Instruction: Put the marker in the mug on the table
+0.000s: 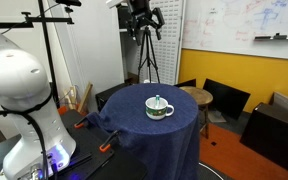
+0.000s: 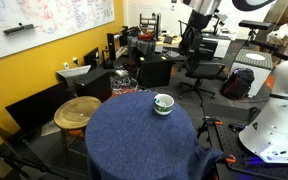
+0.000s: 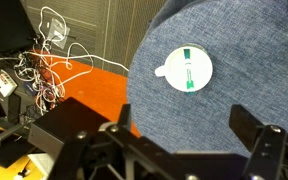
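Round navy-draped tabletop (image 1: 129,103) in a cluttered lab, whiteboard (image 1: 239,25) on the wall behind, mug (image 1: 159,107) off-centre, about a mug's width from the edge, marker (image 3: 187,68) resting inside the mug, gripper (image 3: 174,160) high overhead, jaws wide apart, empty.

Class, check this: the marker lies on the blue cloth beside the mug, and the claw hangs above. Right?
No. The marker lies inside the mug, not beside it, as the wrist view shows. The claw does hang above.
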Tool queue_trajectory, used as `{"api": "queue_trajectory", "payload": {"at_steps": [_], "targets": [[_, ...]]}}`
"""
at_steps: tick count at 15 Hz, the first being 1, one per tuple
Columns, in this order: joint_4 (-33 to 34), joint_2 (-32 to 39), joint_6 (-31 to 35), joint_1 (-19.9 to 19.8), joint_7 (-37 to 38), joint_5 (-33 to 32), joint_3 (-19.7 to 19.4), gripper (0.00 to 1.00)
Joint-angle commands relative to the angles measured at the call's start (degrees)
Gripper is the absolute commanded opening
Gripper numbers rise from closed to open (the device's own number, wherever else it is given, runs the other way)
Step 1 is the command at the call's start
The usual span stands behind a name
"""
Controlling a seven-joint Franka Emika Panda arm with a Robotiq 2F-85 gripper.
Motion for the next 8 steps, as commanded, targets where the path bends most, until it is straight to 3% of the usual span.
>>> {"api": "queue_trajectory", "payload": {"at_steps": [1,5,8], "targets": [[-4.95,-4.44,6.12,-2.28,-5.01,-1.1,-3.59,1.0],[-8.1,-5.94,13.21,-3.74,-11.0,-1.08,-7.79,1.0],[-9.33,-5.71,17.07,-2.68,-18.09,0.41,-11.64,1.0]]}}
